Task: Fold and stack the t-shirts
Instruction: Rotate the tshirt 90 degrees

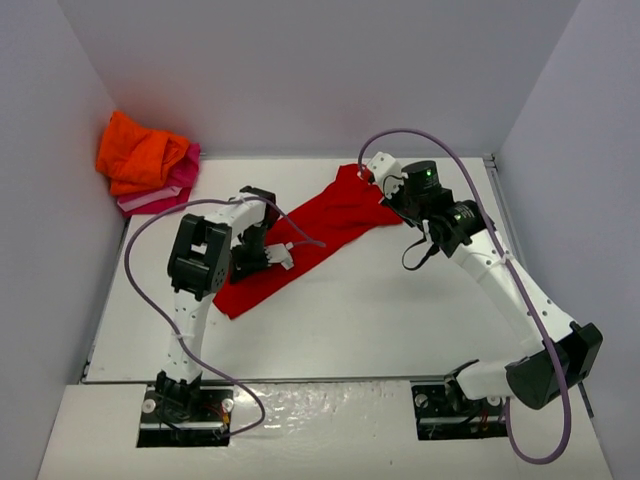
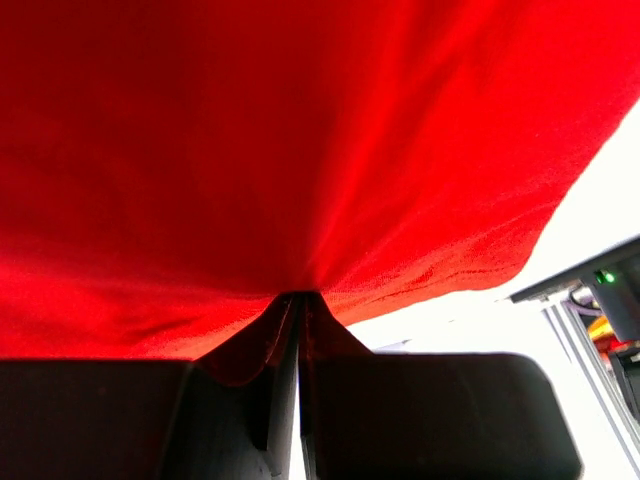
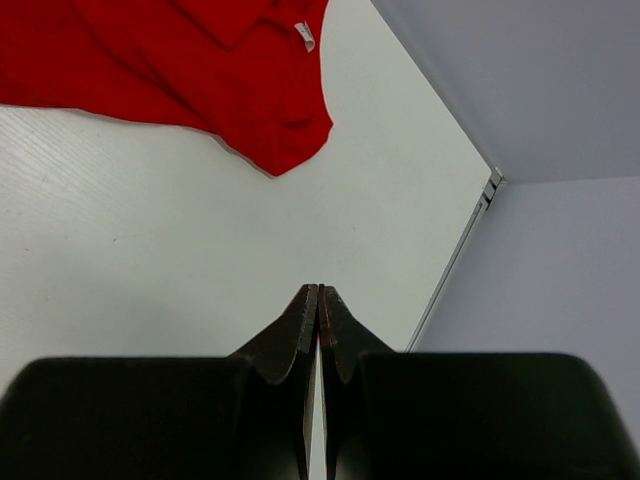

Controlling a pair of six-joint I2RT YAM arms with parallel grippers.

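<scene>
A red t-shirt [image 1: 330, 215] lies stretched in a long, rumpled diagonal band across the white tabletop [image 1: 380, 320]. One end points toward the arm bases and the other toward the back wall. Its cloth is plain bright red and creased along its length.

Well apart from the red t-shirt, off its left side in the back corner, an orange t-shirt [image 1: 138, 152] sits bunched on top of a pink t-shirt [image 1: 170, 190]. Only the pink edge shows beneath the orange.

The left gripper [image 1: 283, 255] meets the red t-shirt along its left edge, toward the lower end. Its jaws are closed, pinching a small fold of the red cloth. The right gripper [image 1: 372, 170] is at the red t-shirt's far end. Its jaws are pressed together with nothing between them.

The overhead view alone shows the whole garment and the corner pile. Only the left wrist view shows the pinch: red fabric fills the frame and gathers in radiating creases down into the closed jaws. The right wrist view shows bare tabletop under its closed jaws, and beyond them a rounded red corner with a small white neck label [image 3: 305, 36], which the overhead view does not make out.
</scene>
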